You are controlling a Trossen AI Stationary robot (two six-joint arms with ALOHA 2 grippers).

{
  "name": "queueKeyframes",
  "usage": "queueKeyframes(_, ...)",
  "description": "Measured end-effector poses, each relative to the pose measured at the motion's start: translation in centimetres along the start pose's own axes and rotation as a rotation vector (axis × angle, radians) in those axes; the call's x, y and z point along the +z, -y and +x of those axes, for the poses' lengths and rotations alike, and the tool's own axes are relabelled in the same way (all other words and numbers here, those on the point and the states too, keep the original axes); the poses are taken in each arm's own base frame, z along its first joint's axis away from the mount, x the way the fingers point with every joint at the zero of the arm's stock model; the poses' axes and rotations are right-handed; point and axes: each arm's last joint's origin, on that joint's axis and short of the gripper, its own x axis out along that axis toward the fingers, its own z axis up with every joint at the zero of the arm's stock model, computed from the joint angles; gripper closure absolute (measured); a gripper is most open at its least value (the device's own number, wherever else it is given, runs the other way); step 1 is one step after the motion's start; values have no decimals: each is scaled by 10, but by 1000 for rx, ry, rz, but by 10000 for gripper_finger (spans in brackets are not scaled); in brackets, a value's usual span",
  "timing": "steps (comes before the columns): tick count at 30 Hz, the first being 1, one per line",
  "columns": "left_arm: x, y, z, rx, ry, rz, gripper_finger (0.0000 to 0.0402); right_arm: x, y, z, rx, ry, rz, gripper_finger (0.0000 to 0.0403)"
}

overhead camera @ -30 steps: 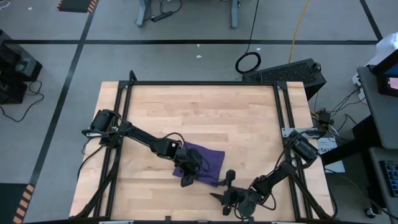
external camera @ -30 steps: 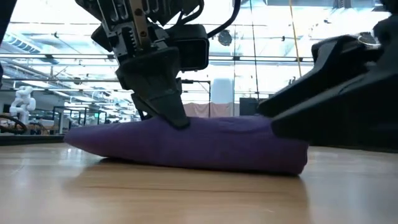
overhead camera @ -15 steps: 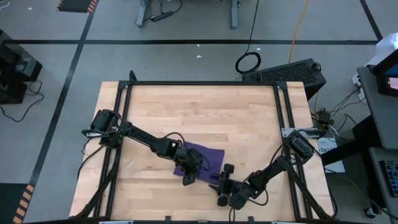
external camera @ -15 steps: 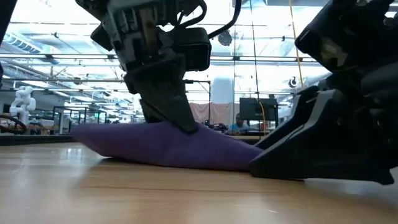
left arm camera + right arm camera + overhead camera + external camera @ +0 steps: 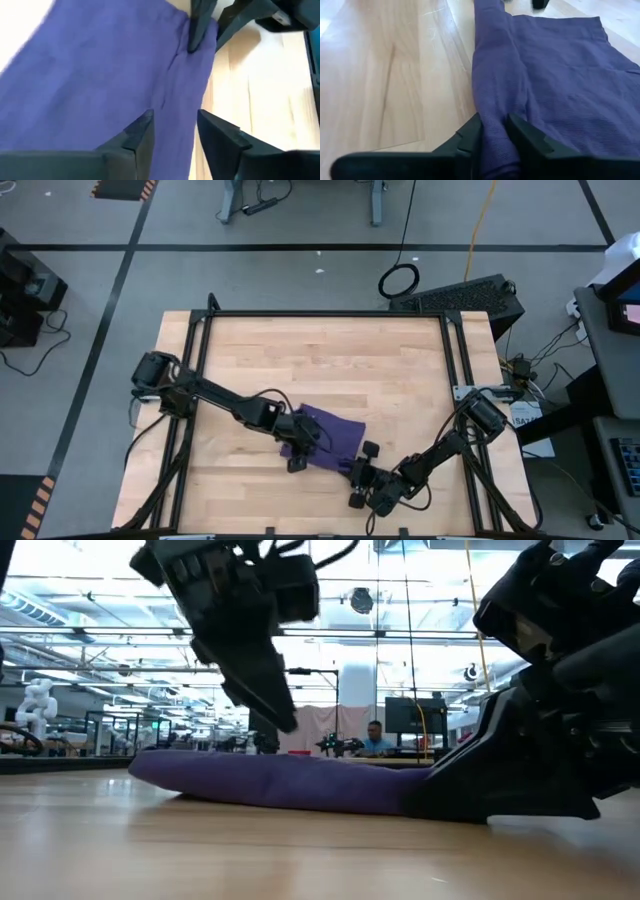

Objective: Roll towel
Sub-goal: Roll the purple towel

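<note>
Reading left to right across the high view: left gripper (image 5: 293, 464) at lower centre-left of frame, hanging over the near-left edge of the towel (image 5: 330, 436). Jaws spread, nothing between them; in the low view lifted clear of the cloth, not touching.

Towel lying flat-ish on the counter (image 5: 330, 360), lower centre of frame, long axis running from upper left to lower right, partly folded or rolled along one side. Purple cloth fills most of the left wrist view (image 5: 100, 75).

Right gripper (image 5: 352, 480) just right of it, at the towel's lower-right corner. Jaws pinching the rolled edge (image 5: 495, 145), cloth bunched between them.

Right arm judged nearer and engaged; roll axis likely along that gripped edge. No containers in view.
</note>
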Motion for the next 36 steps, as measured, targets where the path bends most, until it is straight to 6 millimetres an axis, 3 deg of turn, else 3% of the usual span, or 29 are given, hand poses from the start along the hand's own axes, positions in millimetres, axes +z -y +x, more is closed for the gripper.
queueKeyframes(5,-12,31,-20,99,14,144,239,0,0,0,3,0,19,336)
queueKeyframes(12,-69,73,-7,357,41,365,238,0,0,0,4,-5,48,337)
queueKeyframes(16,-90,90,-3,479,99,491,238,0,0,0,9,-4,49,337)
queueKeyframes(24,-111,84,4,527,69,520,238,0,0,0,9,-6,49,337)
queueKeyframes(36,-111,56,12,508,24,494,238,-1,0,0,10,-8,46,337)
